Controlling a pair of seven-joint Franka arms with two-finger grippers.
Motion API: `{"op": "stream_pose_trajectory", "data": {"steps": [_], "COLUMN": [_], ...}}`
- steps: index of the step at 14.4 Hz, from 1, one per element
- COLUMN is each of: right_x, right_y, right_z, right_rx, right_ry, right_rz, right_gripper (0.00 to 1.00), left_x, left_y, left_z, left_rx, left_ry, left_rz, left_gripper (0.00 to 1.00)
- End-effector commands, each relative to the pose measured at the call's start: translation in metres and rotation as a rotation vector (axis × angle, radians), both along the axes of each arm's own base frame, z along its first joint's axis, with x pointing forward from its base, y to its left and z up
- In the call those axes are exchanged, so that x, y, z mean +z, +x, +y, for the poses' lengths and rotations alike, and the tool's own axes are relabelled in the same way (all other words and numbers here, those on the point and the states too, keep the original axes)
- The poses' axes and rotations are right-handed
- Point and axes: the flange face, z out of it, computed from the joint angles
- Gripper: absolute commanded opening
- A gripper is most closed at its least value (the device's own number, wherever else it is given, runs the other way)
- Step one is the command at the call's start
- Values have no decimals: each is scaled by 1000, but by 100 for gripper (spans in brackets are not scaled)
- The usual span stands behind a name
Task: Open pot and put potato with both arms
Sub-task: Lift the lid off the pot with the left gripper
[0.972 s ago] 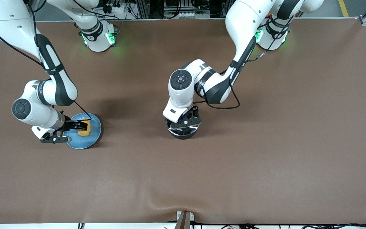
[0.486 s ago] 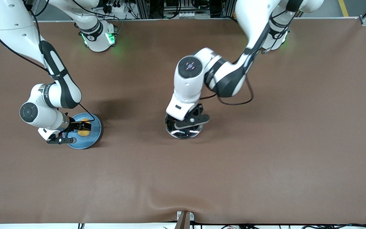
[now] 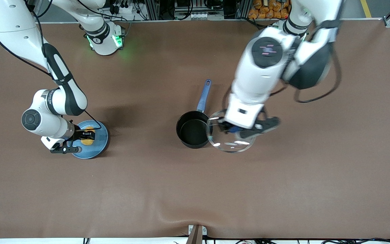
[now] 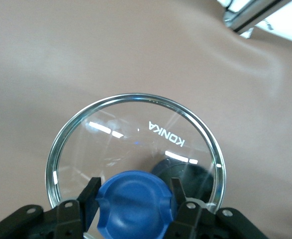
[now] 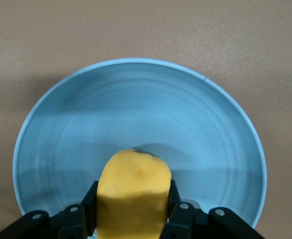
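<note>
The glass lid [image 3: 230, 137] should be carried well clear of the open pot [image 3: 192, 129] at the frame's middle, then set on the table [image 3: 317, 169]. The left gripper [image 3: 237, 128] jaws are clamped on its blue knob [image 4: 134, 198]. At the frame's left, the right gripper [image 3: 86, 135] jaws are clamped on the potato [image 5: 134, 196] over the blue plate [image 5: 195, 129].

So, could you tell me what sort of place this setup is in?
Probably a robotics lab: two arms bolted to a brown-covered table, metal framing and cabling along its edge, and kitchen props, a pot and a blue plate.
</note>
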Motion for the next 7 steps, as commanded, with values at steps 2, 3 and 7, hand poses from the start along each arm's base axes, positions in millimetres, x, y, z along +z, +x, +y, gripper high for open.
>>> {"op": "stream_pose_trajectory", "data": {"steps": [2,3,7], "right_x": [17,31,124], "right_y": [5,7,21], "right_z": [4,5,16], "right_rx": [11,14,42], "right_ry": [12,12,5], "right_rz": [-11,-3,-8], "right_gripper": [15,12,7], "left_x": [15,16,16], "left_y": [4,4,7], "left_z": [55,63,101], "left_rx": [-16,-27,-111], "left_ry": [-12,-6,7], "left_rz": [64,73,79], "left_gripper": [0,0,0]}}
